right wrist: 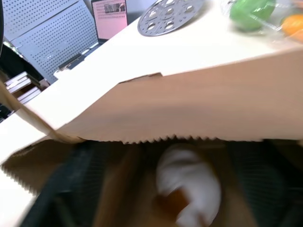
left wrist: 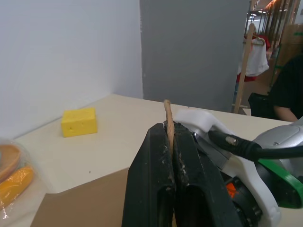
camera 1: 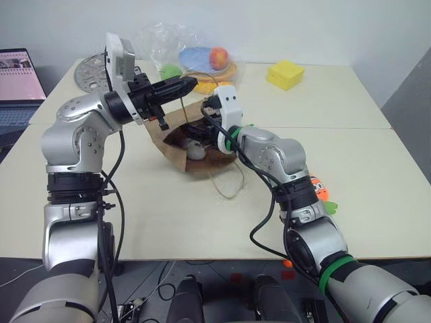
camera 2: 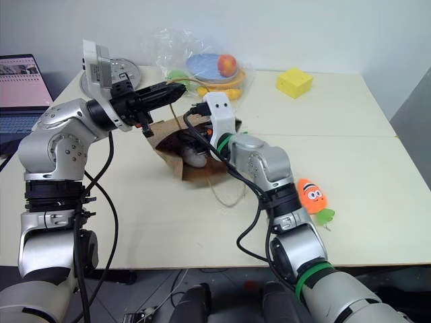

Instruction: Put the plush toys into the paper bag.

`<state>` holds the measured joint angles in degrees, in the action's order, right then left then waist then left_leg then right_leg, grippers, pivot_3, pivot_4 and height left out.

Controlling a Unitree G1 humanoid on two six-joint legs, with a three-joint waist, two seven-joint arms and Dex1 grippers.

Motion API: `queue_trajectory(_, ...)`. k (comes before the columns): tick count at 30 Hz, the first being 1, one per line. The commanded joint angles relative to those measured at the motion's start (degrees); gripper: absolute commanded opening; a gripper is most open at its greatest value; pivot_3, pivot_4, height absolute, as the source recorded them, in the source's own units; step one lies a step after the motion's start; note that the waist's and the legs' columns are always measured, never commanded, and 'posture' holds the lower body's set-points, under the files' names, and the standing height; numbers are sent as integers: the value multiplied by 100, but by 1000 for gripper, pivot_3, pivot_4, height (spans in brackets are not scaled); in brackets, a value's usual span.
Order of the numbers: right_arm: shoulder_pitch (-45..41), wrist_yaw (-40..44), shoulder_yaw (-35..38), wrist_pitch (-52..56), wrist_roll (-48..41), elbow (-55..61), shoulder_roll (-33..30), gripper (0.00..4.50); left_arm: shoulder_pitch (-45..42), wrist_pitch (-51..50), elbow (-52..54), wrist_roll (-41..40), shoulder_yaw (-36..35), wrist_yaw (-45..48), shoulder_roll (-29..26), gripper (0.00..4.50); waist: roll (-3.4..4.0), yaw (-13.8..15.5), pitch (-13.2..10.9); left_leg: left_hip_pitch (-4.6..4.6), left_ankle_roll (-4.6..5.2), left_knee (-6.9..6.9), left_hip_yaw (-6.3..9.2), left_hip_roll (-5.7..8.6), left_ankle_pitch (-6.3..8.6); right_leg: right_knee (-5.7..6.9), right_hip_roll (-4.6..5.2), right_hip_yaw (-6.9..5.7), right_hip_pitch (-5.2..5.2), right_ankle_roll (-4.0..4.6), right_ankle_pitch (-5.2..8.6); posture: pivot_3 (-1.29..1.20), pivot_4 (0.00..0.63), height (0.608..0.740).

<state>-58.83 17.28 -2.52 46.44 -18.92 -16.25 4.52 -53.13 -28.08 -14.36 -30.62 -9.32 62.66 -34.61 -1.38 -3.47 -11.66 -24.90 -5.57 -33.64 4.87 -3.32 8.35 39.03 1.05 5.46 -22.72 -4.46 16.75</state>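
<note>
A pale cream desk (camera 1: 377,195) is filling the room's centre beneath a plain white wall (camera 1: 289,27), with even light falling across it. A laptop (camera 1: 19,87) is glowing on a neighbouring surface past the desk's left edge, while a grey partition (camera 1: 411,114) is showing beyond its right edge.

Silver arms, black cables, green bands, black-fingered left hand (camera 1: 176,86)

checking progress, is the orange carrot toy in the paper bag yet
No, the carrot toy lies on the table beside the right arm, well apart from the paper bag.
</note>
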Motion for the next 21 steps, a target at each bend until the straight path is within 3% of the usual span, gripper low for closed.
queue_trajectory(1,78,90,-90,-286,98,595,-151,4431,-98,49,166,-141,-103,26,-25,0,0,0,0,0,0,1,0,0,0,0,0,0,0,0,0,0,150,740)
queue_trajectory(5,357,172,-135,-255,63,1189,-370,4431,-90,50,184,-157,-103,31,-20,0,0,5,0,0,0,3,0,0,0,-1,0,1,-1,0,0,0,150,740)
queue_trajectory(7,831,466,-190,-37,-53,2159,-852,4431,-66,48,193,-171,-108,45,-37,0,0,33,0,-2,0,3,0,0,0,-2,0,0,-1,0,0,0,150,740)
queue_trajectory(11,2073,850,-57,221,146,3858,-2474,4431,-18,28,233,-210,-126,77,-82,0,-1,91,0,-12,-4,4,2,2,3,-13,2,-1,0,-1,1,0,150,740)
queue_trajectory(14,3250,663,743,525,314,4831,-3419,4431,1,20,219,-228,-145,95,-109,0,-3,111,-1,-11,-5,3,-1,2,4,-15,2,0,-1,1,4,0,150,740)
queue_trajectory(17,4341,306,1479,1058,377,5686,-3671,4431,21,52,184,-216,-141,117,-115,0,-3,90,-1,-9,-5,5,-2,0,4,-6,1,2,-5,-8,24,0,150,740)
queue_trajectory(21,5330,1,1583,1306,381,6118,-3346,4431,7,101,100,-192,-100,136,-55,0,-4,-26,1,2,-5,2,-17,-7,4,-2,-3,14,-7,-9,24,0,150,740)
